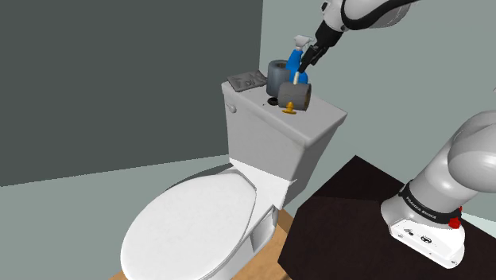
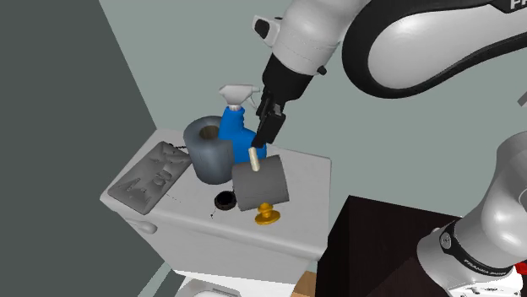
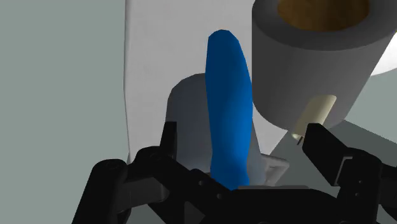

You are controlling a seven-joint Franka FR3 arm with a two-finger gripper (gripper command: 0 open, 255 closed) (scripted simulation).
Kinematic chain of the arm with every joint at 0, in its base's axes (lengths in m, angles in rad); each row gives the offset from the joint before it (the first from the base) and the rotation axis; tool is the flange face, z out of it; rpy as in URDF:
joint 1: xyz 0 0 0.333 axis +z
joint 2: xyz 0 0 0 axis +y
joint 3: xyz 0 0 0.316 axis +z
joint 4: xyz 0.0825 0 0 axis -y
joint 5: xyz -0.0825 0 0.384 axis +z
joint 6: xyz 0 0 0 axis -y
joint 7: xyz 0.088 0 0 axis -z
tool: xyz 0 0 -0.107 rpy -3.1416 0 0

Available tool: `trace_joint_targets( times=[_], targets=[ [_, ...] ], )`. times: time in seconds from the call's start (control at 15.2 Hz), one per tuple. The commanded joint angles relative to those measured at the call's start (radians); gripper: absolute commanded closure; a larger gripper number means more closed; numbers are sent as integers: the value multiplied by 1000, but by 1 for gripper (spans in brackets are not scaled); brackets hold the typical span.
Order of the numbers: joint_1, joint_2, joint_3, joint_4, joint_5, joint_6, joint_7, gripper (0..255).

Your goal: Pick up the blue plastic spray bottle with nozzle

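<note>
Blue bottle (image 2: 232, 126) upright at the rear of the tank lid (image 2: 300, 173), with a grey roll (image 2: 207, 152) at its 8 o'clock in the second exterior view. Gripper (image 2: 267, 135) at the bottle's 3 o'clock; the wrist view shows its fingers (image 3: 321, 143) spread either side of the bottle, not touching it.

White arm (image 1: 373, 12) reaching high and across from its base (image 1: 421, 229), wrist (image 2: 296, 38) tipped steeply downward, black jaws standing well apart

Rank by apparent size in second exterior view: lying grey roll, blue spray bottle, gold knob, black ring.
1. lying grey roll
2. blue spray bottle, partly hidden, so a close call
3. gold knob
4. black ring
</note>
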Motion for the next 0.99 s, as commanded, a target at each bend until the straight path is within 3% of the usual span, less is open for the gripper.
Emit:
trace_joint_targets(
  times=[0.0,0.59,0.66,0.92],
  targets=[
    [7,41,-9,2,11,53,-21,0],
    [19,82,-21,-52,24,149,-36,0],
    [19,89,-21,-29,24,133,-35,255],
    [20,98,-26,-10,27,122,-43,255]
  ],
)
